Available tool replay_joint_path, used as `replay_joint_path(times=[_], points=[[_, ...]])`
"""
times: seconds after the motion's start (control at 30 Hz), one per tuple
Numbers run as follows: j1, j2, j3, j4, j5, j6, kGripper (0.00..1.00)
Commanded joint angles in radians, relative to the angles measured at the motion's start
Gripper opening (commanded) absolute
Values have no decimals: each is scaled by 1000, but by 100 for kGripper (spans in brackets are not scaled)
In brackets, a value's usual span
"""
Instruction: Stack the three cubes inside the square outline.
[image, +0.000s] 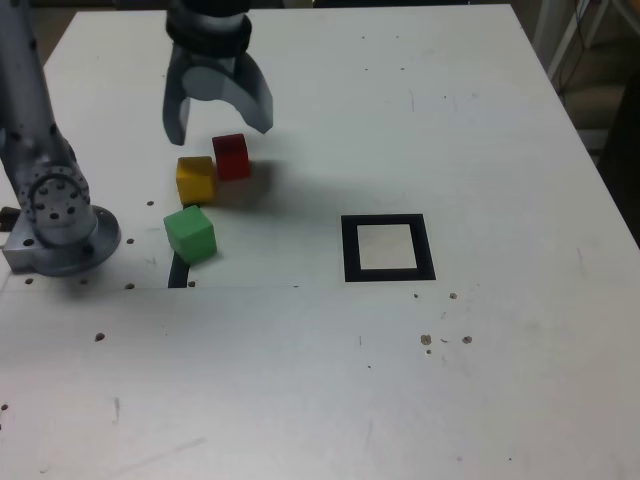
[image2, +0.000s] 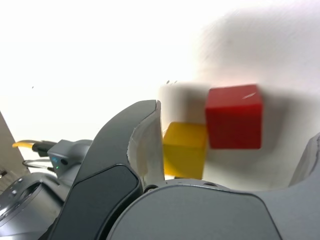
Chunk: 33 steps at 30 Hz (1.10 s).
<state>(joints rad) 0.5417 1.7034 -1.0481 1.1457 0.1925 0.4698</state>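
On the white table, toward the exterior view's left, a red cube (image: 231, 156) and a yellow cube (image: 196, 179) sit side by side, almost touching. A green cube (image: 190, 233) lies a little nearer the camera. My gripper (image: 218, 125) hangs open just above and behind the red and yellow cubes, holding nothing. The wrist view looks down between the jaws at the red cube (image2: 234, 116) and the yellow cube (image2: 185, 149). The square outline (image: 387, 248), black-bordered with a cream centre, lies empty to the exterior view's right of the cubes.
The arm's round grey base (image: 62, 232) stands at the exterior view's left edge. A thin black strip (image: 179, 272) lies just below the green cube. The table's right edge (image: 590, 150) borders dark clutter.
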Motion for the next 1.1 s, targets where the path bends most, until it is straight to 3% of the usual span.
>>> replay_joint_path(times=[0.0, 0.73, 1.07], points=[[12, 25, -17, -5, 4, 10, 99], [83, 173, -57, -36, 6, 39, 95], [84, 192, -46, -65, -23, 37, 81]])
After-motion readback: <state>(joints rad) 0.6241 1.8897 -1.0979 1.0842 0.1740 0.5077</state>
